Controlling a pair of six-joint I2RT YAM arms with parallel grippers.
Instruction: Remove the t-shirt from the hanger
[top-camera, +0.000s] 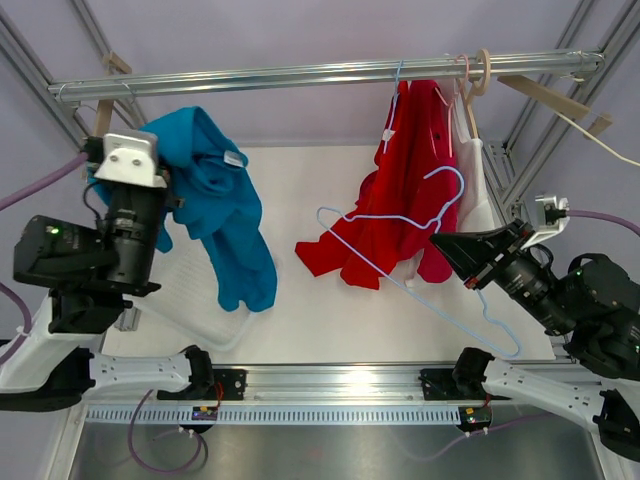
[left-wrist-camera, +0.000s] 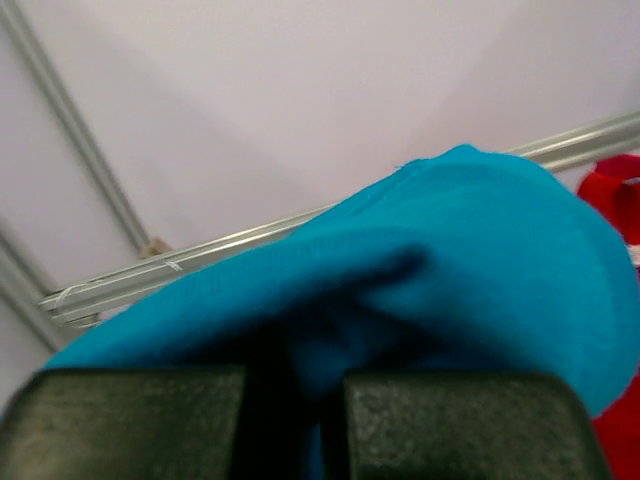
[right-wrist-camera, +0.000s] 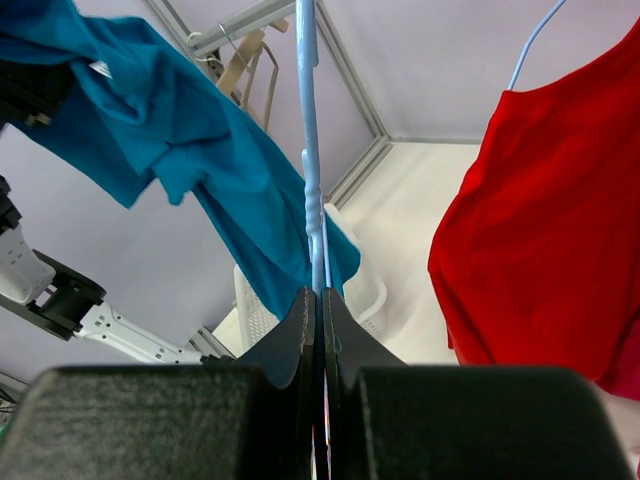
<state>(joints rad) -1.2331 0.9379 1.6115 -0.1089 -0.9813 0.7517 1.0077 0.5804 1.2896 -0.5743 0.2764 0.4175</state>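
Note:
My left gripper (top-camera: 163, 176) is shut on the blue t-shirt (top-camera: 222, 205) and holds it up at the left; the cloth hangs down over the white basket (top-camera: 190, 300). In the left wrist view the blue t-shirt (left-wrist-camera: 450, 250) is bunched between the pads of the left gripper (left-wrist-camera: 295, 385). My right gripper (top-camera: 437, 239) is shut on a bare light blue wire hanger (top-camera: 400, 280), held off the rail at the right. In the right wrist view the hanger (right-wrist-camera: 310, 150) runs up from the closed tips of the right gripper (right-wrist-camera: 320, 300), with the blue t-shirt (right-wrist-camera: 180, 130) beyond.
A red t-shirt (top-camera: 405, 190) hangs on another blue hanger from the metal rail (top-camera: 300, 72), with a white garment (top-camera: 482, 190) beside it at the right. Wooden hangers sit at both rail ends. Frame posts stand at the sides.

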